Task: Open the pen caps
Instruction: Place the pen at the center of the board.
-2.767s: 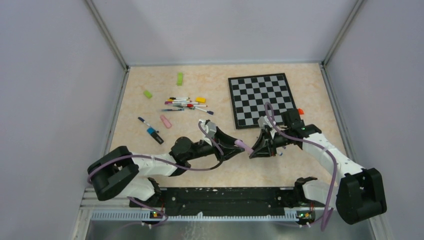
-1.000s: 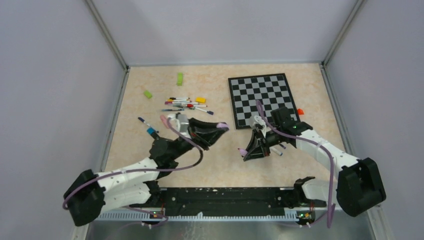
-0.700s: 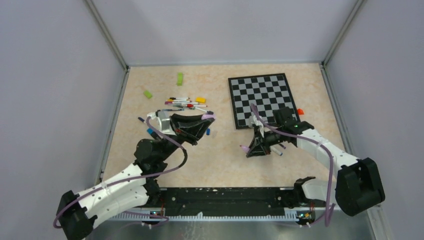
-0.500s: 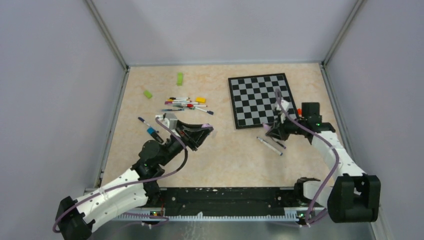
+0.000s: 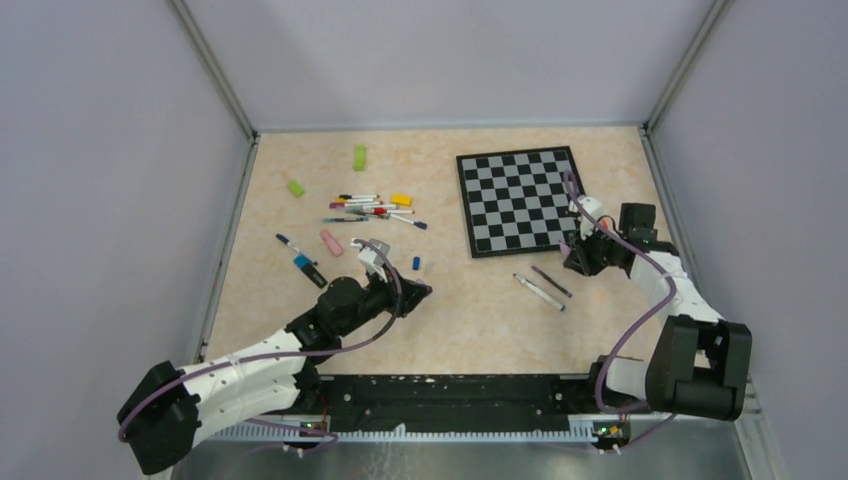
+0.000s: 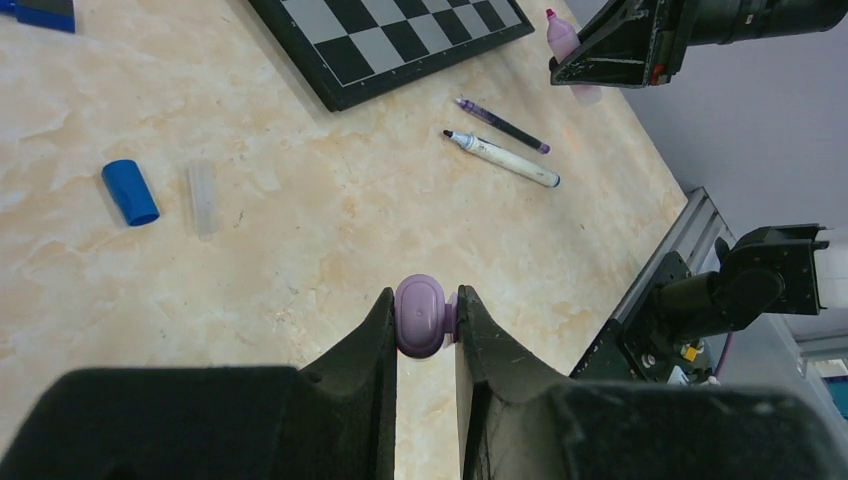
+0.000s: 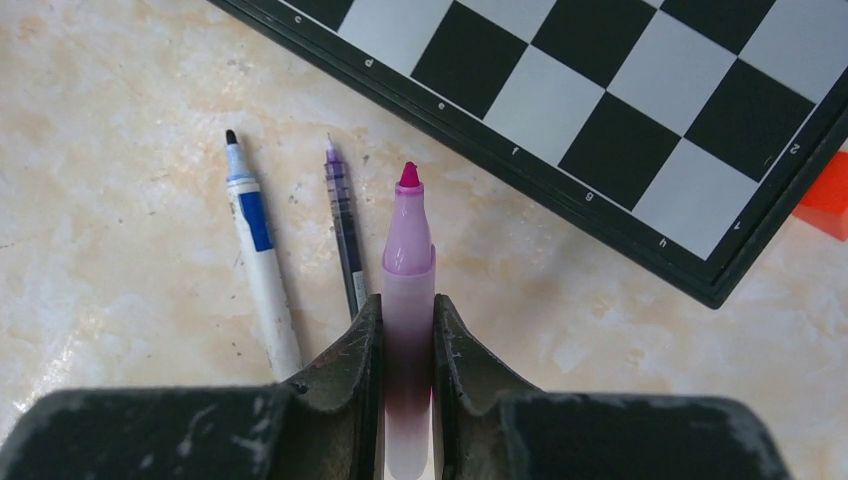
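Note:
My left gripper [image 6: 425, 305] is shut on a lilac pen cap [image 6: 420, 316], held well above the table. In the top view it [image 5: 416, 290] hovers left of centre. My right gripper [image 7: 407, 312] is shut on an uncapped pink pen [image 7: 408, 250], tip pointing away from the wrist near the chessboard's corner. From above, this gripper [image 5: 574, 262] sits right of the board. Two uncapped pens lie beside it: a white and blue one [image 7: 258, 270] and a thin purple one [image 7: 343, 225]. A loose blue cap [image 6: 130, 192] and a clear cap [image 6: 201, 185] lie on the table.
The chessboard [image 5: 520, 200] lies at the back right, with an orange block [image 7: 828, 200] past its corner. A pile of pens [image 5: 372, 209] sits at the back left with a yellow block [image 5: 401, 199], two green blocks [image 5: 359, 157], a pink block [image 5: 331, 243] and a dark marker [image 5: 308, 270].
The two grippers have drawn apart. My left arm swung left, then came down with the cap. My right arm carried the pink pen rightward, past the board's near right corner.

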### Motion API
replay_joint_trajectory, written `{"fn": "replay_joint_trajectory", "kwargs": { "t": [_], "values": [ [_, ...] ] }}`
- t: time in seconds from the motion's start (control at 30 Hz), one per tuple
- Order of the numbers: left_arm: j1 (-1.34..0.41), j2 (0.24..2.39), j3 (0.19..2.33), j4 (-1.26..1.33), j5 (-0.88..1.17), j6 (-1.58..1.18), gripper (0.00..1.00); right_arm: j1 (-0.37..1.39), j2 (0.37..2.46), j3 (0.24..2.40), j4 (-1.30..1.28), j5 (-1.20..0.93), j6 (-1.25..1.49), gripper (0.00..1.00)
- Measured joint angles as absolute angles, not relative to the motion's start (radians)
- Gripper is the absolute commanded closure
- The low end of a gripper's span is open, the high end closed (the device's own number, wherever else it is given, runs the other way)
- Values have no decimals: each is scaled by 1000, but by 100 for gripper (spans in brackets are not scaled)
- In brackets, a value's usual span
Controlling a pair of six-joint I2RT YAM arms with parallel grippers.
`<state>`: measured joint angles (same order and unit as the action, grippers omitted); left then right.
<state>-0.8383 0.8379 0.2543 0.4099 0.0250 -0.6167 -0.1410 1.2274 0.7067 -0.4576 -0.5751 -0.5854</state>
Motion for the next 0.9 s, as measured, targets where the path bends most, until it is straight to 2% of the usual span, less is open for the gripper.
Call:
{"fn": "replay_joint_trajectory", "kwargs": {
  "t": [0.4, 0.5, 0.6, 0.67, 0.77, 0.9],
  "values": [
    [-838, 853, 250, 448, 36, -634, 100, -141, 1393, 725, -492, -546, -603, 83],
    [-838, 853, 247, 455, 36, -634, 100, -141, 1455, 751, -504, -546, -601, 70],
    [-838, 854, 247, 455, 40, -634, 99, -140, 1494, 772, -525, -547, -599, 63],
    [-837, 859, 247, 455, 46, -633, 97, -140, 1499, 775, -530, -547, -599, 60],
    [-837, 881, 247, 455, 64, -633, 88, -139, 1499, 775, -542, -556, -599, 58],
    [-836, 916, 250, 453, 91, -629, 86, -139, 1478, 775, -551, -574, -598, 57]
  ]
}}
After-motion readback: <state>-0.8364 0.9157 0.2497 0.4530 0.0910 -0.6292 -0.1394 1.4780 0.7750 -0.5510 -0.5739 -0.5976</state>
